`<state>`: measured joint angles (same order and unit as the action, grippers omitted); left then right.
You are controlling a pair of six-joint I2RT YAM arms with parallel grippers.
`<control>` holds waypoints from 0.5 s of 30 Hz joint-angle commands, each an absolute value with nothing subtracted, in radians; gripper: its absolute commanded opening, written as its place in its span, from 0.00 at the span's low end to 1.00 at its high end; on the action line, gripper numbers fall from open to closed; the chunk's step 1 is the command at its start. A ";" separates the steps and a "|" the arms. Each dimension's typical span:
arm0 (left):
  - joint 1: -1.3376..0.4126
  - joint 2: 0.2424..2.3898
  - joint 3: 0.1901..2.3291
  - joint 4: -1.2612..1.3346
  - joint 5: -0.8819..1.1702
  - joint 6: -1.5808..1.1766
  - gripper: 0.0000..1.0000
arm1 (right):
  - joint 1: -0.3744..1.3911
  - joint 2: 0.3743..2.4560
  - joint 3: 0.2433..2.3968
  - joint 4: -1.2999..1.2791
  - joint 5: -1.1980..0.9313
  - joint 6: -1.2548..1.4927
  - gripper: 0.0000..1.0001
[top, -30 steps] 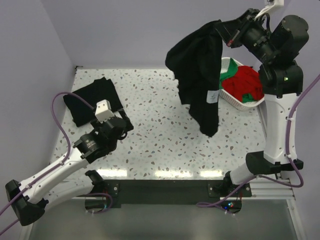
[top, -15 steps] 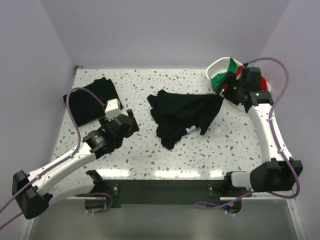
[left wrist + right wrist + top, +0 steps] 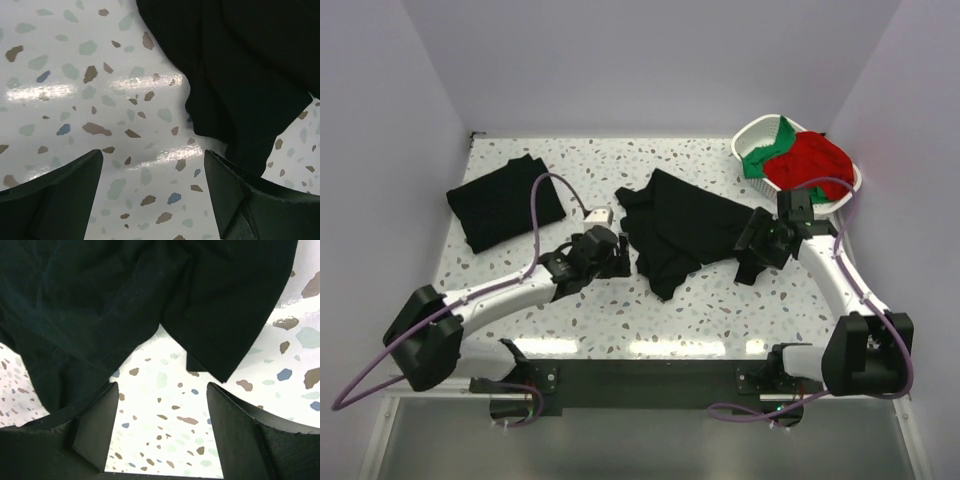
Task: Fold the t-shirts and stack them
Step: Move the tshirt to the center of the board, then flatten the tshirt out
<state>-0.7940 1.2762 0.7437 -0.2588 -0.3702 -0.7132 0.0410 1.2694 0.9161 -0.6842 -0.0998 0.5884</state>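
A loose black t-shirt (image 3: 682, 225) lies crumpled in the middle of the table. Its cloth fills the top of the right wrist view (image 3: 125, 300) and the upper right of the left wrist view (image 3: 240, 70). My left gripper (image 3: 618, 260) sits low at the shirt's left edge, open, with only bare table between its fingers (image 3: 152, 185). My right gripper (image 3: 748, 252) is at the shirt's right edge, open and empty (image 3: 162, 425). A folded black t-shirt (image 3: 505, 202) lies at the back left. Red (image 3: 810, 162) and green (image 3: 765, 152) t-shirts fill the basket.
The white lattice basket (image 3: 748, 135) stands at the back right corner, just behind my right arm. Purple walls close off the back and both sides. The speckled tabletop (image 3: 650, 310) shows bare along its front.
My right gripper has opened and let the black t-shirt drop from hanging in the air onto the table, then come down beside it. My left arm has moved right to the shirt's edge.
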 commanded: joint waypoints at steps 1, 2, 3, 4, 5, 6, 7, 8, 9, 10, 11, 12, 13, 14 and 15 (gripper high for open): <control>-0.792 1.370 0.824 -0.101 -0.226 -0.626 0.86 | 0.048 1.275 0.885 -0.630 -0.075 0.563 0.75; -0.792 1.397 0.842 -0.091 -0.212 -0.620 0.86 | 0.048 1.285 0.884 -0.634 -0.048 0.557 0.75; -0.792 1.452 0.877 -0.083 -0.193 -0.605 0.84 | 0.048 1.293 0.882 -0.643 -0.040 0.554 0.75; -0.792 1.480 0.897 -0.075 -0.160 -0.600 0.82 | 0.049 1.307 0.879 -0.646 -0.034 0.557 0.75; -0.792 1.526 0.928 -0.075 -0.144 -0.595 0.82 | 0.048 1.307 0.876 -0.644 -0.034 0.558 0.75; -0.792 1.548 0.943 -0.077 -0.134 -0.594 0.81 | 0.048 1.308 0.864 -0.638 -0.031 0.561 0.75; -0.792 1.564 0.954 -0.084 -0.123 -0.594 0.80 | 0.048 1.308 0.859 -0.638 -0.026 0.561 0.75; -0.792 1.597 0.974 -0.087 -0.120 -0.595 0.80 | 0.048 1.308 0.854 -0.634 -0.014 0.560 0.75; -0.792 1.608 0.983 -0.092 -0.117 -0.595 0.80 | 0.048 1.307 0.847 -0.634 -0.005 0.557 0.75; -0.793 1.618 0.989 -0.101 -0.117 -0.595 0.80 | 0.048 1.310 0.844 -0.634 -0.003 0.557 0.75; -0.793 1.630 0.997 -0.101 -0.115 -0.597 0.80 | 0.048 1.316 0.841 -0.630 -0.003 0.548 0.75; -0.793 1.637 0.997 -0.098 -0.112 -0.597 0.80 | 0.048 1.322 0.838 -0.630 0.014 0.546 0.75; -0.793 1.643 0.999 -0.092 -0.109 -0.597 0.80 | 0.048 1.328 0.835 -0.629 0.015 0.543 0.75; -0.793 1.654 1.005 -0.091 -0.104 -0.595 0.80 | 0.048 1.342 0.833 -0.626 0.024 0.538 0.75; -0.793 1.661 1.009 -0.092 -0.101 -0.595 0.80 | 0.048 1.353 0.836 -0.624 0.041 0.534 0.75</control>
<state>-0.7940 1.6451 0.9623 -0.1352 -0.1337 -0.6231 0.0444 1.3293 0.8429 -0.6567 -0.0158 0.5579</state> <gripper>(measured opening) 0.803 0.747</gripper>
